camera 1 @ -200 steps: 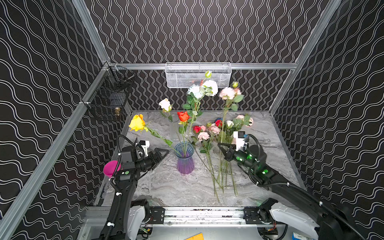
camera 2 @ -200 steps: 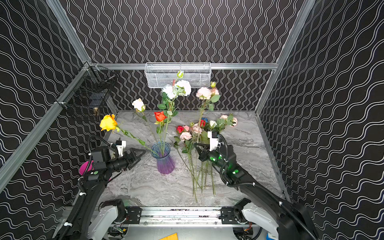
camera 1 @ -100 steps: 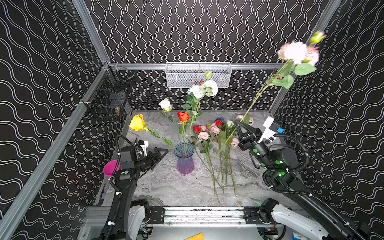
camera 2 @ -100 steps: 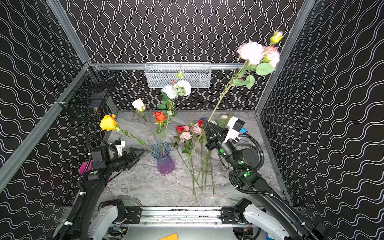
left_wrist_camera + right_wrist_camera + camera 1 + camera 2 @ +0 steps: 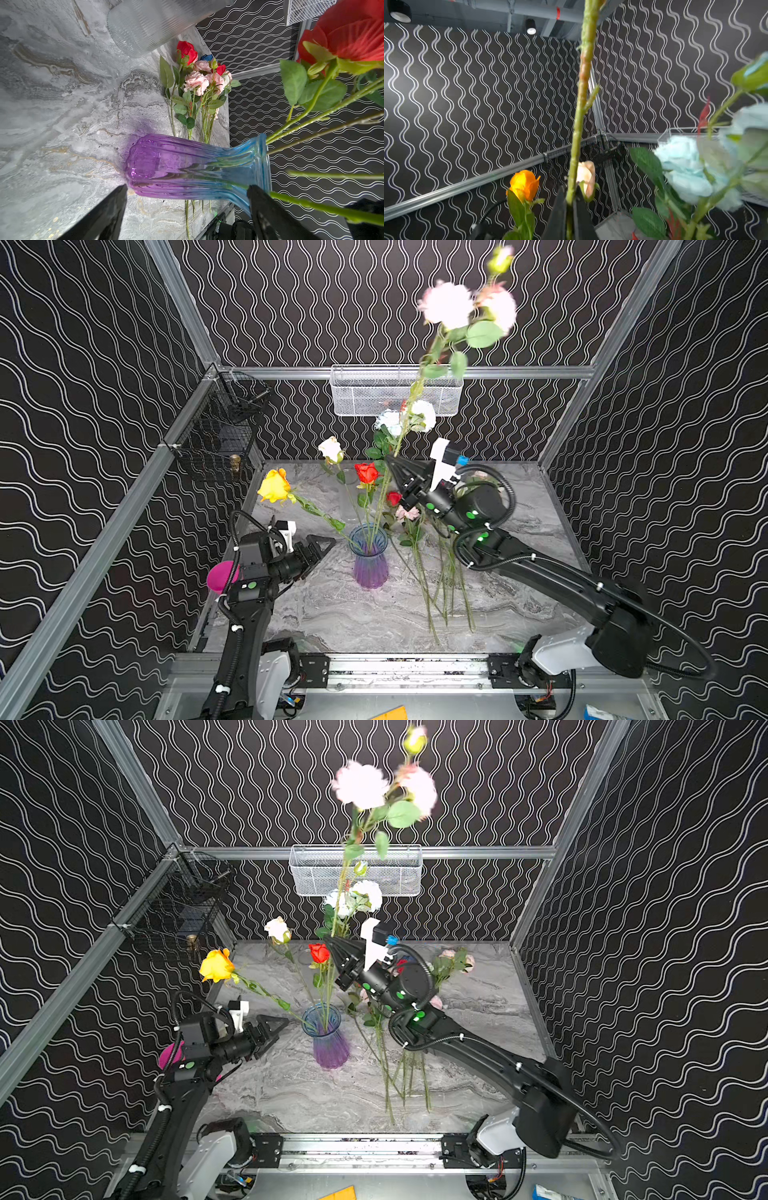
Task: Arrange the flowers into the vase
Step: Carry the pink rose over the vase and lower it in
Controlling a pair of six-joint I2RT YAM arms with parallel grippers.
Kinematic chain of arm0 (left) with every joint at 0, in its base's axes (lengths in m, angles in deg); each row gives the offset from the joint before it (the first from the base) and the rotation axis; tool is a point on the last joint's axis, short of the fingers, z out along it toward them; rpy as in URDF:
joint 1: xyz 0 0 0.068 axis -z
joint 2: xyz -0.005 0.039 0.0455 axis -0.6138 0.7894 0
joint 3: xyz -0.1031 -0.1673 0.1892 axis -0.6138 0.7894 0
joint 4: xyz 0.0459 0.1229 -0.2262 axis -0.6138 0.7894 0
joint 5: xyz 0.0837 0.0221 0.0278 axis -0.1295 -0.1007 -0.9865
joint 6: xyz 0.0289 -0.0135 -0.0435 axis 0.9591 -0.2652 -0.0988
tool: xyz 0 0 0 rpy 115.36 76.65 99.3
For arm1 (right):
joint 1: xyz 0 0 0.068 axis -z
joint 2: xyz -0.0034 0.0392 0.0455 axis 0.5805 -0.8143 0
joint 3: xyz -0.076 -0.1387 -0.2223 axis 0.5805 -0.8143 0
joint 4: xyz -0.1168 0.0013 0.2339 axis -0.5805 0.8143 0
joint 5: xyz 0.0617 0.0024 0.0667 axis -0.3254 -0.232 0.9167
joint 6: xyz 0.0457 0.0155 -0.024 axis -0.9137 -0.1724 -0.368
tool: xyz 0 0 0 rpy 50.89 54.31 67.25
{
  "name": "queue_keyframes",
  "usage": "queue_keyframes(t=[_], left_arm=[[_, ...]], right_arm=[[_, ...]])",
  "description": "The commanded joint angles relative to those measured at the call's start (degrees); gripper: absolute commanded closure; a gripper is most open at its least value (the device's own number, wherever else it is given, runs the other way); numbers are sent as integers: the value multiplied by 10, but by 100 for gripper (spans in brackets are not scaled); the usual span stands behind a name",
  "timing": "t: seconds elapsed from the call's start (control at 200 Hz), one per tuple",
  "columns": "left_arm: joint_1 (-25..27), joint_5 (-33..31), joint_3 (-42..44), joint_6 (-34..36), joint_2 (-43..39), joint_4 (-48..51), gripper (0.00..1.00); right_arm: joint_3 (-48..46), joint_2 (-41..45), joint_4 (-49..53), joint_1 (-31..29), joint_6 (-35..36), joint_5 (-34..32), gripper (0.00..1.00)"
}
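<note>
Ana: Since a second ago the right tool [image 5: 392,462] has gone up from the loose flowers [image 5: 196,82] on the surface [image 5: 332,614] and swung toward the vase [image 5: 369,562]. The pale pink rose [image 5: 448,305] came with it. Its head is now high in both top views, and blurred.

Pavel: Is the grip sure?

Ana: I think so. The right wrist view shows the two jaws pressed together on the green stem [image 5: 579,124], which runs straight up from between them.

Pavel: And the left tool [image 5: 322,551]?

Ana: It has hardly changed. It waits just beside the vase with jaws wide apart and holds nothing. In the left wrist view the vase body lies between the two fingers [image 5: 104,218], but I see no touching.

Pavel: Which step is this, then?

Ana: I judge it is the carrying of one flower to the vase. The yellow rose [image 5: 274,485], red rose [image 5: 366,472], white rose [image 5: 331,449] and a white and blue cluster [image 5: 424,414] already stand inside. Several more lie on the right arm's side.

Pavel: What does the next move need?

Ana: The lower end must find the mouth. It passes among the other stems above the rim, and I cannot tell if it is already inside. The right tool should come lower, keeping the stem near upright. It should let go only when the end sits deep, or the heavy head may tip it out.
</note>
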Motion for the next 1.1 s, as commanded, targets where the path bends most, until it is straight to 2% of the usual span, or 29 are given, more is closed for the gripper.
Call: queue_keyframes(t=[0.0, 0.06, 0.135, 0.19, 0.225, 0.285, 0.38, 0.736, 0.861, 1.096], left_arm=[[-2, 16, -1, 3, -5, -10, 6], [-3, 5, 0, 3, -13, -6, 6], [-4, 3, 2, 1, -15, -7, 6], [-4, 12, 2, -1, -14, -11, 6], [-4, 12, 2, -1, -14, -13, 6], [-5, 3, 4, -2, -17, -11, 6], [-8, 3, 5, -3, -16, -14, 6], [-11, 0, 7, -5, -13, -15, 6], [-11, 4, 6, -3, -14, -16, 6], [-11, 5, 7, -4, -16, -17, 6]], right_arm=[[-17, -20, -22, -16, 22, 4, 100], [-44, -19, -14, -32, 41, -17, 100], [-65, -15, 7, -50, 64, -33, 95], [-77, -15, 22, -66, 79, -69, 92], [-88, -13, 21, -73, 85, -80, 86], [-104, -4, 14, -86, 95, -92, 67], [-120, 5, 28, -102, 119, -114, 61], [-119, 37, 84, -131, 145, -181, 51], [-128, 50, 82, -139, 151, -180, 51], [-119, 99, 152, -170, 140, -199, 51]])
